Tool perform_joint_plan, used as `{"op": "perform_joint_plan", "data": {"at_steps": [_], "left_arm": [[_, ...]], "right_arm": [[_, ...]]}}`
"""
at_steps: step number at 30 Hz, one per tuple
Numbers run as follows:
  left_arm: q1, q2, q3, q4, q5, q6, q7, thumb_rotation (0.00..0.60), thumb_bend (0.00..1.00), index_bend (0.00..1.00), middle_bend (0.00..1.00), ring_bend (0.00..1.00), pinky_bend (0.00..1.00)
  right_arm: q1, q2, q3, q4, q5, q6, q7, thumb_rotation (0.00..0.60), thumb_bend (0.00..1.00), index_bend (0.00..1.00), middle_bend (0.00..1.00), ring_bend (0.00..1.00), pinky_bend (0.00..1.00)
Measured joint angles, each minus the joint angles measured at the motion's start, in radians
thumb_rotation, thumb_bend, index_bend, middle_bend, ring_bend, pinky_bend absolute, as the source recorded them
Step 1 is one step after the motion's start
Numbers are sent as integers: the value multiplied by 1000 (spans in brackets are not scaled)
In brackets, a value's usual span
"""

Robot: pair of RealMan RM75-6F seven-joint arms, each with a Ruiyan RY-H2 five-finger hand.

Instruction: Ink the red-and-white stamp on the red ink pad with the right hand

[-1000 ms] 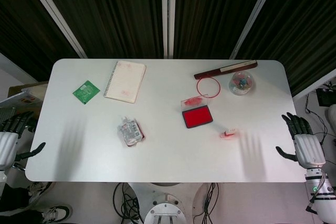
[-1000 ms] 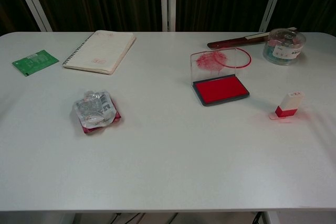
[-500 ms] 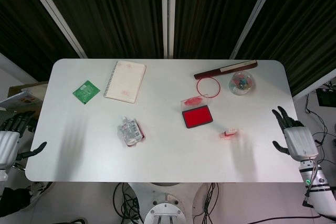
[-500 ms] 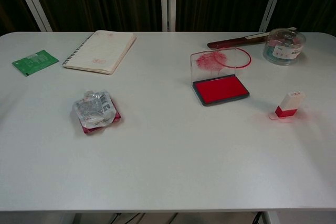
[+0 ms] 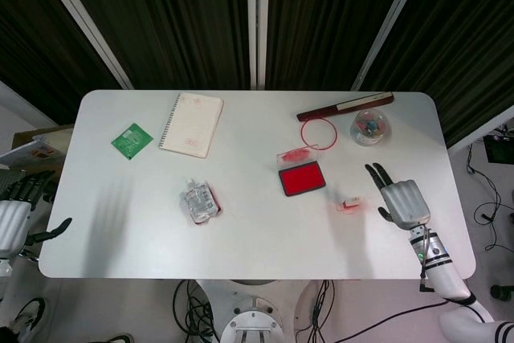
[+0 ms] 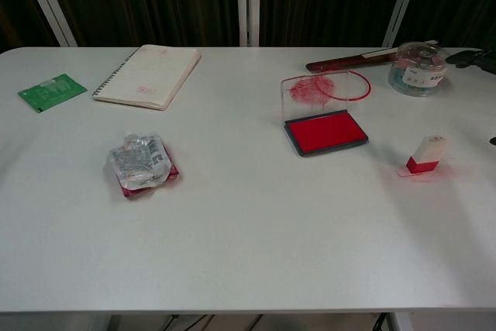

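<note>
The red-and-white stamp (image 5: pixel 349 202) (image 6: pixel 426 155) stands on the table right of the red ink pad (image 5: pixel 302 178) (image 6: pixel 325 132), whose clear lid (image 6: pixel 313 92) is raised behind it. My right hand (image 5: pixel 401 201) hovers over the table just right of the stamp, fingers spread, holding nothing; only dark fingertips (image 6: pixel 474 57) show at the right edge of the chest view. My left hand (image 5: pixel 14 213) hangs off the table's left edge, empty, with its fingers apart.
A spiral notebook (image 5: pixel 191 124), a green card (image 5: pixel 131 140) and a crumpled packet (image 5: pixel 199 202) lie on the left half. A red ring (image 5: pixel 319 132), a dark wooden stick (image 5: pixel 345 106) and a clear tub (image 5: pixel 369 127) sit behind the pad.
My right hand has moved left from the table's right edge to just beside the stamp. The left hand has barely shifted.
</note>
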Motion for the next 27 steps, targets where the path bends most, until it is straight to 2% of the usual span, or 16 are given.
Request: {"op": "perform_joint_plan", "data": {"at_steps": [2, 14, 19, 27], "left_arm": [[0, 0, 0, 1, -3, -1, -2, 436, 189, 103, 134, 131, 217], [5, 3, -4, 13, -6, 8, -32, 433, 189, 103, 133, 131, 217], [7, 7, -4, 17, -2, 15, -44, 436, 189, 103, 134, 131, 217], [9, 8, -4, 18, -1, 18, -50, 435, 189, 103, 133, 131, 217]], "right_arm": [[14, -13, 1, 1, 9, -18, -13, 600, 150, 112, 120, 788, 992], [59, -91, -4, 32, 81, -96, -33, 600, 157, 132, 185, 789, 992], [68, -118, -11, 61, 82, -99, -21, 600, 162, 184, 219, 789, 992], [74, -146, -12, 87, 81, -81, 2, 600, 178, 323, 254, 789, 992]]}}
